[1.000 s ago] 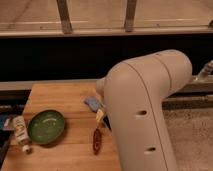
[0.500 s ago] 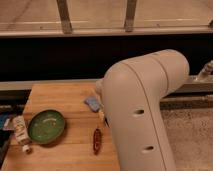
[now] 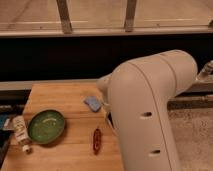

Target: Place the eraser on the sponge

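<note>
The light-blue sponge lies on the wooden table, close to its right side. The white housing of my arm fills the right half of the camera view, and its edge comes right up to the sponge. My gripper is hidden behind that housing, somewhere past the sponge's right side. The eraser is out of view.
A round green plate sits at the table's front left. A white and brown packet stands at the left edge beside it. A dark red-brown oblong item lies in front of the sponge. Speckled floor lies to the right.
A small dark shape that showed just in front of the sponge, at the arm's edge, one second ago is still in sight. The arm housing has shifted slightly.
</note>
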